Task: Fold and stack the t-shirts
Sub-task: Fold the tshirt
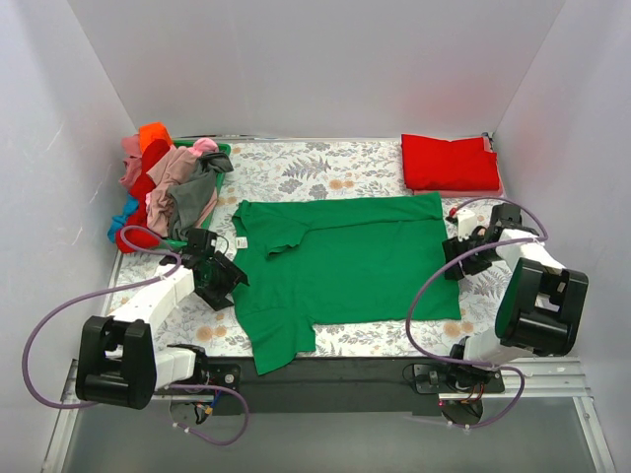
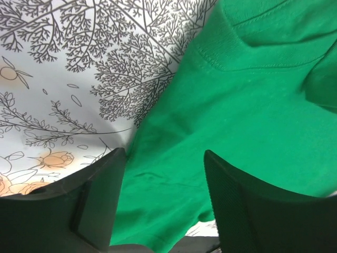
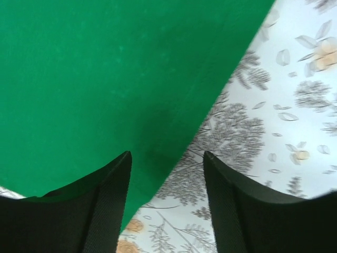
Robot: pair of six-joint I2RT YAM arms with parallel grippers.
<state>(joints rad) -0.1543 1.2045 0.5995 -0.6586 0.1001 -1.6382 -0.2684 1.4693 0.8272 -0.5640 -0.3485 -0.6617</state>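
**Left gripper** (image 1: 219, 280): I am reading its jaws as standing well apart and clamping nothing. In the wrist view the gripper (image 2: 164, 176) is straddling the shirt's edge, with bare cloth under one finger and green fabric under the other.

**Right gripper** (image 1: 455, 258): Its jaws are likewise parted and empty. The gripper (image 3: 167, 171) is hovering over the opposite edge, which is running diagonally between its fingers.

**Green shirt** (image 1: 345, 266): It is lying flat between the two grippers. One sleeve is tucked inward just ahead of the left gripper. The other is trailing back toward the arm bases.

**Floral cloth** (image 1: 325, 163): It is lying directly under the shirt and both grippers.

**Red shirt** (image 1: 451, 163): It is folded and sitting well beyond the right gripper.

**Pile** (image 1: 163, 187): The unfolded shirts are heaped beyond the left gripper.

**Hazards I am weighing:**
- A finger may dig too low and nip the floral cloth along with the hem, so the whole cover drags.
- A finger may close just off the edge and come up with nothing.
- The left side may catch the tucked sleeve's extra layer, so the fold goes crooked.
- The two arms may lift unevenly and skew the shirt.
- The trailing sleeve may flop loose during the fold.
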